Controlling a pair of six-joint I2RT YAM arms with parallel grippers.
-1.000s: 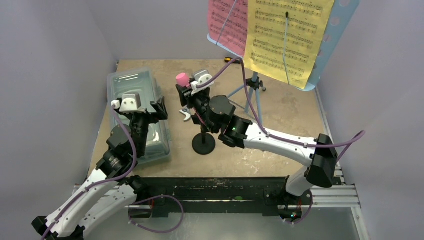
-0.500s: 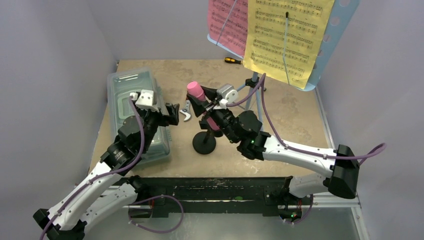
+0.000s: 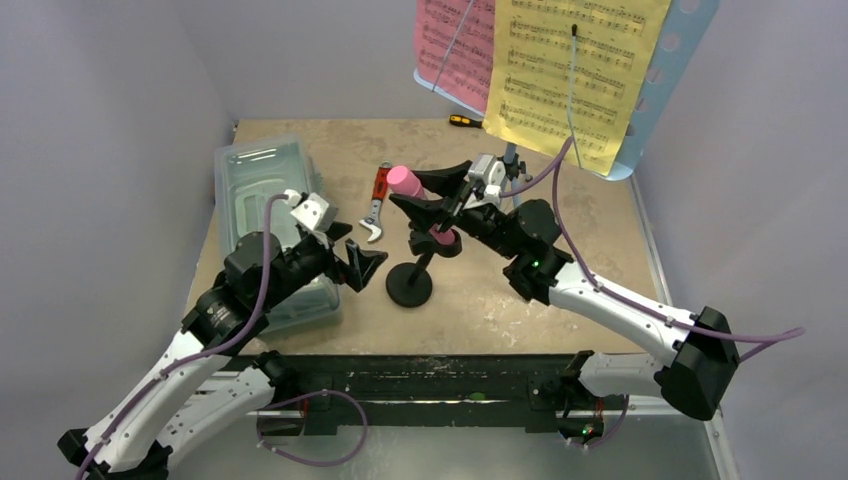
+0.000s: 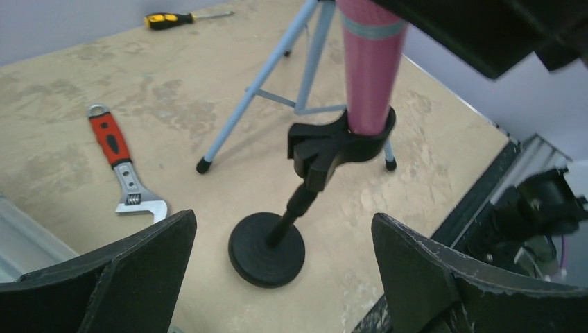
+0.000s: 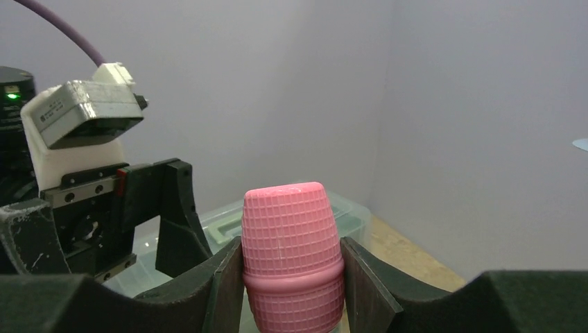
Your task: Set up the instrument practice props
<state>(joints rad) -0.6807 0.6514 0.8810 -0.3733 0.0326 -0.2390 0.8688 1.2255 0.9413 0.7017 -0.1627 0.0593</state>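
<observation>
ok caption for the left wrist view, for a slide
Open left gripper faces black mic stand, pink toy microphone in its clip, red-handled wrench and blue tripod legs behind

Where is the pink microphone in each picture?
Top external: pink microphone mid-picture, in the right gripper, above the black mic stand.
Left wrist: microphone at top, right of middle, handle in the stand's clip.
Right wrist: microphone bottom middle, in the gripper.
Shared landmark: the mic stand, top and left-wrist views only.
</observation>
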